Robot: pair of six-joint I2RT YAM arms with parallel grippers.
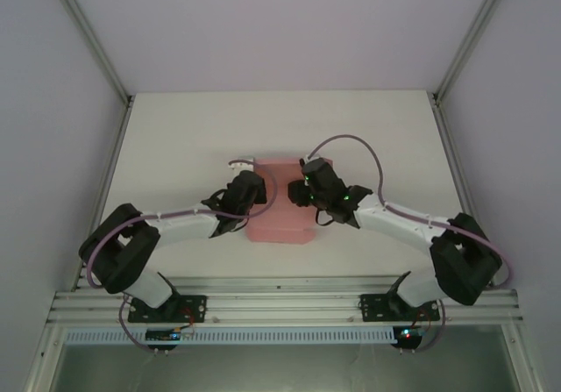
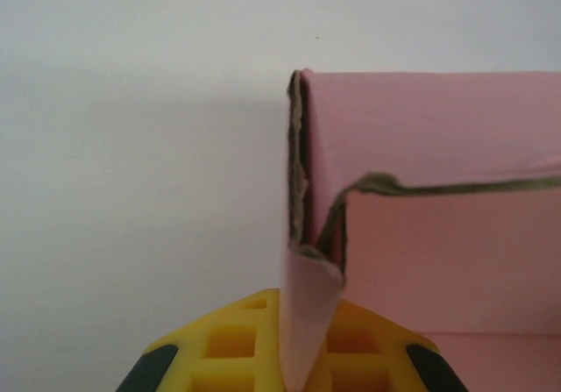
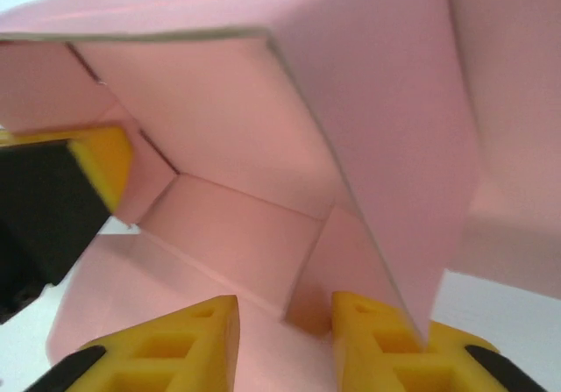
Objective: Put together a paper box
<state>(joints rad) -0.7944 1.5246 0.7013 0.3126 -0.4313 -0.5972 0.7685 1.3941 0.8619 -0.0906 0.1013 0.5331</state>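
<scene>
The pink paper box lies half folded at the table's middle, between both arms. My left gripper sits at its left side. In the left wrist view the yellow fingers are shut on a thin upright wall of the paper box, pinching the card edge at my left gripper. My right gripper reaches into the box from the right. In the right wrist view my right gripper stands open, nothing between its jaws, facing an inner corner of the paper box under a raised flap.
The left arm's black and yellow finger shows at the left of the right wrist view, against the box wall. White table surrounds the box. Metal frame posts rise at both back corners, and a rail runs along the near edge.
</scene>
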